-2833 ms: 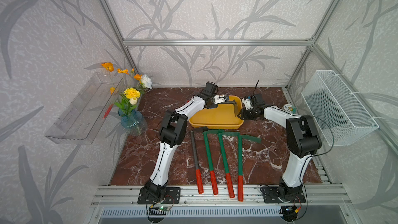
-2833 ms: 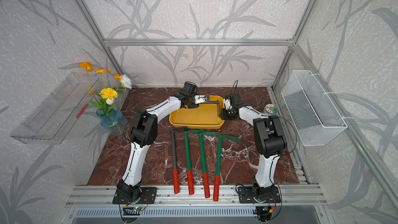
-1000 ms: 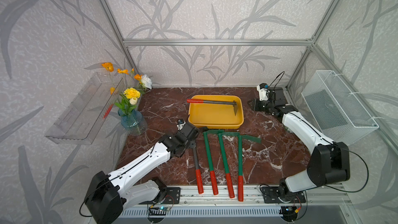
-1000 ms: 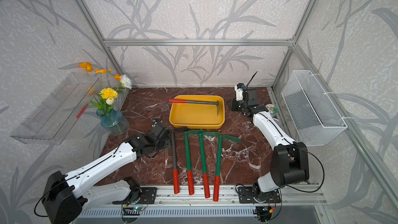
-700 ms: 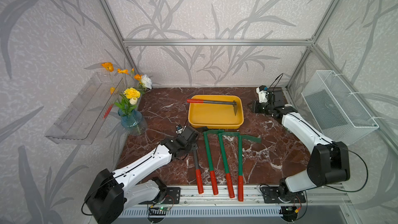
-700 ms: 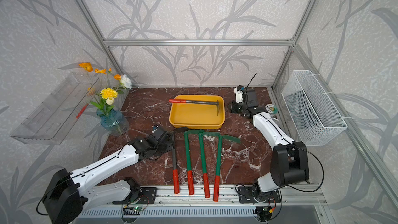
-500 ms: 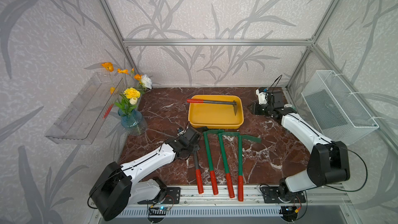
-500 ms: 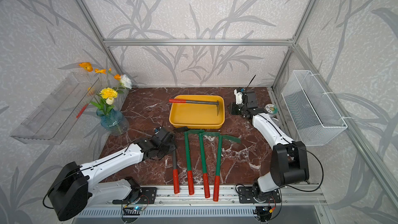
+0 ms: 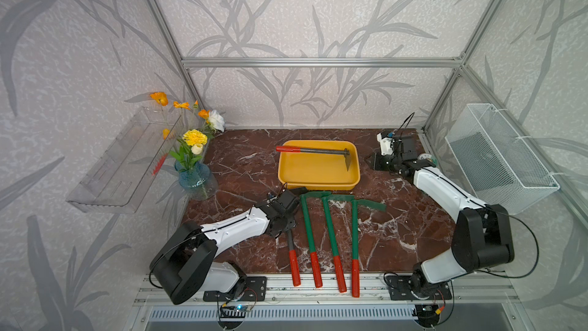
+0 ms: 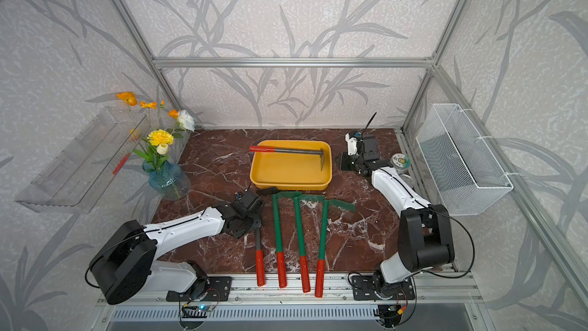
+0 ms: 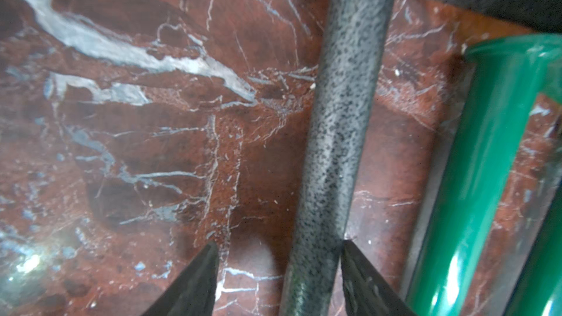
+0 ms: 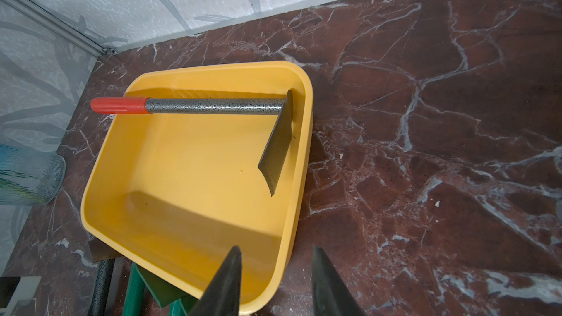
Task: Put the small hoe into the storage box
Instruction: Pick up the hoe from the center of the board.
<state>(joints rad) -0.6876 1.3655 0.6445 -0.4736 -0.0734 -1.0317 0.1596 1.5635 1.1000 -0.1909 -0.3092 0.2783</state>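
A small hoe (image 9: 315, 151) (image 10: 289, 151) (image 12: 213, 106) with a grey speckled shaft and red grip lies in the yellow storage box (image 9: 315, 170) (image 10: 288, 170) (image 12: 182, 162), its grip resting on the left rim. A second hoe of the same look (image 9: 294, 265) (image 10: 259, 265) lies on the table in front of the box. My left gripper (image 9: 288, 218) (image 11: 278, 247) is low over its shaft (image 11: 343, 117), open, one fingertip (image 11: 349, 253) touching the shaft. My right gripper (image 9: 370, 162) (image 12: 275, 250) hovers open and empty just right of the box.
Three green-handled hoes (image 9: 331, 227) lie side by side right of the grey one, close to my left gripper. A blue vase of flowers (image 9: 195, 176) stands at the left. A clear trough (image 9: 124, 160) and a white wire basket (image 9: 496, 154) hang on the side walls.
Both grippers have left the box, where the hoe now lies. In the last second my left gripper came down over the grey shaft on the table. The right arm has risen from the box.
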